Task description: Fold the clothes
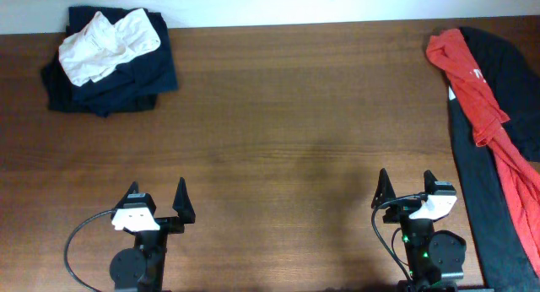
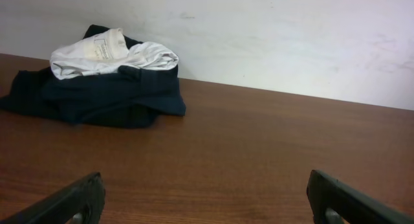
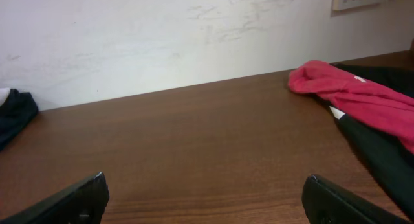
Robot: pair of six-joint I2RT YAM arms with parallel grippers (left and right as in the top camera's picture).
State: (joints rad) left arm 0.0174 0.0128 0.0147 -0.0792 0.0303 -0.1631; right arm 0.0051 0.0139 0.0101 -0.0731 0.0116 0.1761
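Note:
A white garment (image 1: 110,41) lies crumpled on a folded navy garment (image 1: 126,81) at the far left of the table; both show in the left wrist view, white (image 2: 110,52) on navy (image 2: 103,98). A red garment (image 1: 481,98) lies unfolded over a black garment (image 1: 472,182) along the right edge; the right wrist view shows the red one (image 3: 349,91) and the black one (image 3: 381,153). My left gripper (image 1: 157,199) is open and empty near the front edge, also in its wrist view (image 2: 207,198). My right gripper (image 1: 406,189) is open and empty, also in its wrist view (image 3: 206,198).
The brown wooden table (image 1: 295,123) ends at a white wall (image 2: 272,36) at the back. A cable (image 1: 76,241) loops from the left arm base.

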